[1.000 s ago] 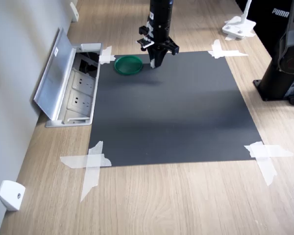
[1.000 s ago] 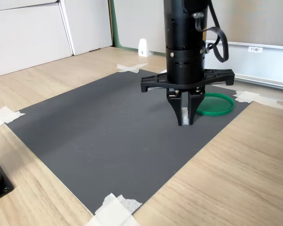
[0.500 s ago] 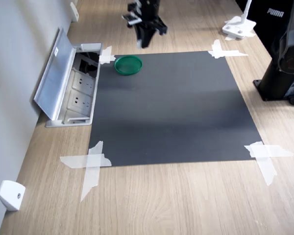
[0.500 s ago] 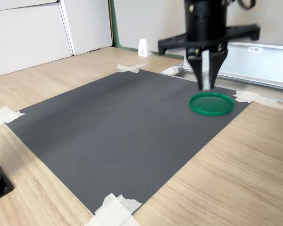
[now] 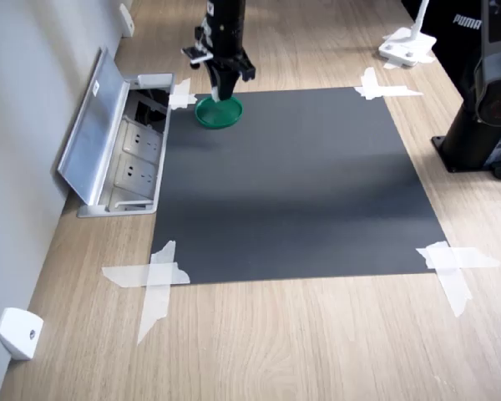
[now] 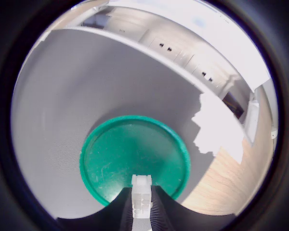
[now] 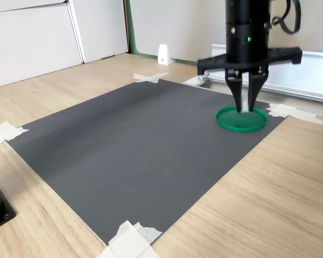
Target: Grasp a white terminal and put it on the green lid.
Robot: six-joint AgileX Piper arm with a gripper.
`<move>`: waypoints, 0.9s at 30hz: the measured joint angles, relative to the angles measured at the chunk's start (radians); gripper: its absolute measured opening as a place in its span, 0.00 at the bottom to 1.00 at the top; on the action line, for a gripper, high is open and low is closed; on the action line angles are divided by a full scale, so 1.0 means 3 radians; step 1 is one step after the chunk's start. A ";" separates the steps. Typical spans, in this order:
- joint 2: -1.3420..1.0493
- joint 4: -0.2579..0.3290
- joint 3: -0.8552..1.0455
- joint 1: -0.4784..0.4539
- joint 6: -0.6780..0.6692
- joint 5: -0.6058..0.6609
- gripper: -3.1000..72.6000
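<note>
The green lid lies near a corner of the dark grey mat. My gripper hangs upright directly over the lid, its tips just above the lid's surface. In the wrist view the white terminal is pinched between the black fingers, shut on it, with the lid filling the view beneath. Whether the terminal touches the lid cannot be told.
An open metal socket box sits beside the mat on the first exterior view's left. White tape strips hold the mat's corners. A black arm base stands at the first exterior view's right, and a white bracket lies on the wooden table.
The gripper lifted off the mat with the terminal, swung to the first exterior view's left over the green lid, then came down close to it.
</note>
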 joint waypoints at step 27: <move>-0.0386 0.0416 -0.0031 0.0000 -0.0230 0.0206 0.94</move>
